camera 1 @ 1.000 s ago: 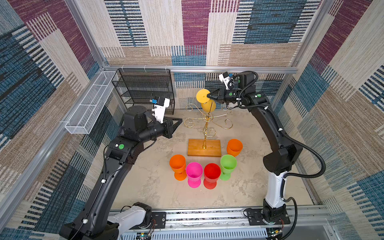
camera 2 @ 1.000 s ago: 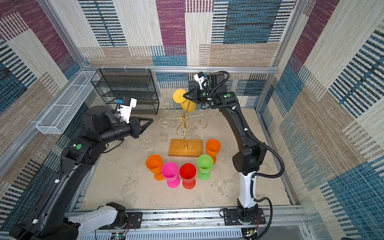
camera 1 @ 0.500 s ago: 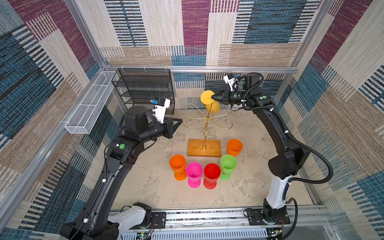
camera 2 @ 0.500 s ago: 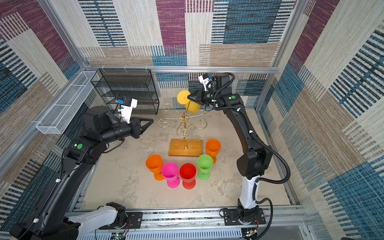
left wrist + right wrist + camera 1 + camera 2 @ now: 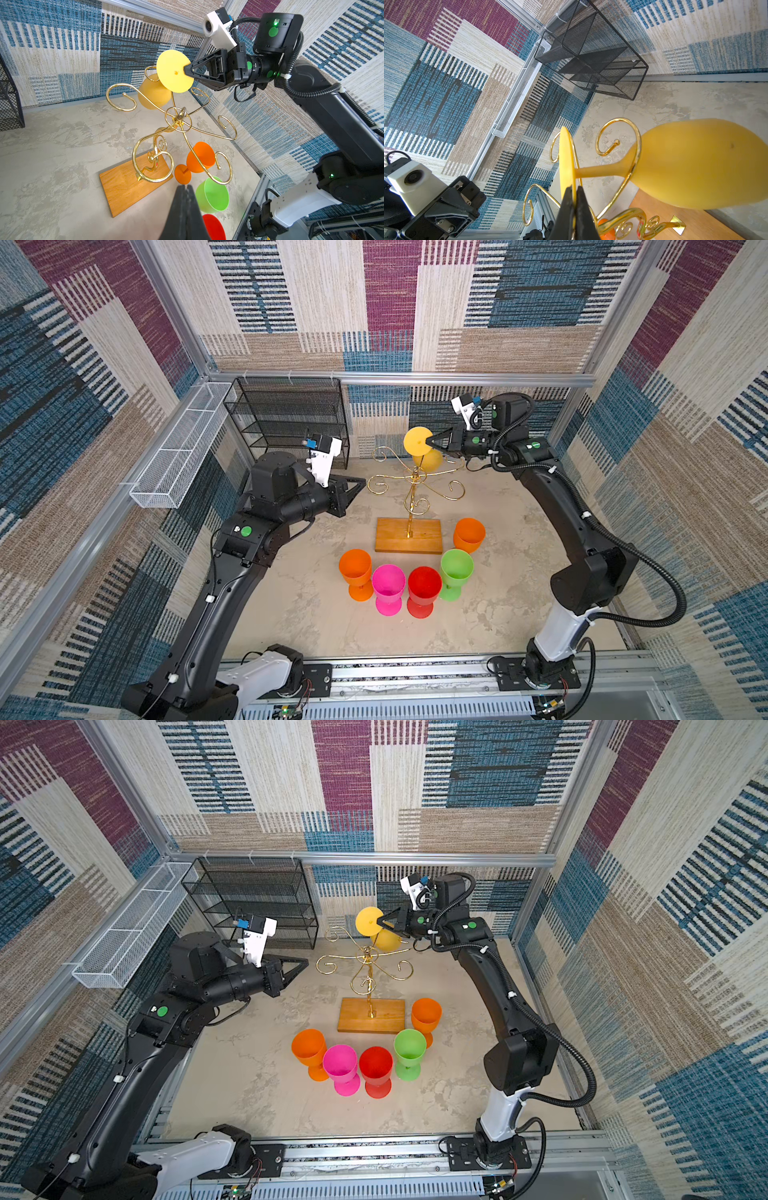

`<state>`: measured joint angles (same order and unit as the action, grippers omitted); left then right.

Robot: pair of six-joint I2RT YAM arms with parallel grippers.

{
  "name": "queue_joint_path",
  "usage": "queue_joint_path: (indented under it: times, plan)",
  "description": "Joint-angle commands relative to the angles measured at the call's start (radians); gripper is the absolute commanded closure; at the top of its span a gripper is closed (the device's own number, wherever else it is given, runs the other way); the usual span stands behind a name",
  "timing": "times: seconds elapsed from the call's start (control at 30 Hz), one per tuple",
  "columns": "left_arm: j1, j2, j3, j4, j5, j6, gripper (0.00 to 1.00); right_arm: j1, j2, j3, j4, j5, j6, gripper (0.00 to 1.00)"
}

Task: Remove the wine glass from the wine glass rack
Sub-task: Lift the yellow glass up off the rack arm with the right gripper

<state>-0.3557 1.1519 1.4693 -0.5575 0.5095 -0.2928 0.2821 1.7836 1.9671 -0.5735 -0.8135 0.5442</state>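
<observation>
Right gripper (image 5: 428,442) clamped on the foot rim of the yellow wine glass (image 5: 417,439), which hangs tilted, bowl down, in a far scroll arm of the wine glass rack (image 5: 409,536); extraction in hand, next requiring the stem slid clear of the curl without dragging the rack; left gripper (image 5: 362,484) closed, empty, at left.

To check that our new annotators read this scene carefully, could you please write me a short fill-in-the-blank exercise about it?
1. The right arm's fingers are shut on the round foot of the ___ wine glass.
2. That glass's stem sits in a curl of the gold rack, which stands on a ___ base.
3. The left arm's fingers are shut and hold ___.
4. Between the pink glass and the green glass stands a ___ one.

Missing words: yellow; wooden; nothing; red.
</observation>
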Motion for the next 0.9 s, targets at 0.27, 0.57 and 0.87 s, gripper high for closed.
queue_joint_path:
  times: [0.27,0.57,0.87]
  plan:
    - [0.001,-0.004,-0.010,0.038,0.022,-0.011,1.00,0.050,0.038,0.040,0.057,-0.039,0.020,1.00]
    - [0.000,-0.013,-0.024,0.034,0.020,-0.007,1.00,0.080,0.128,0.165,0.057,-0.058,0.051,1.00]
    - [0.000,-0.027,-0.037,0.032,0.018,-0.009,1.00,0.080,0.221,0.301,0.049,-0.055,0.069,1.00]
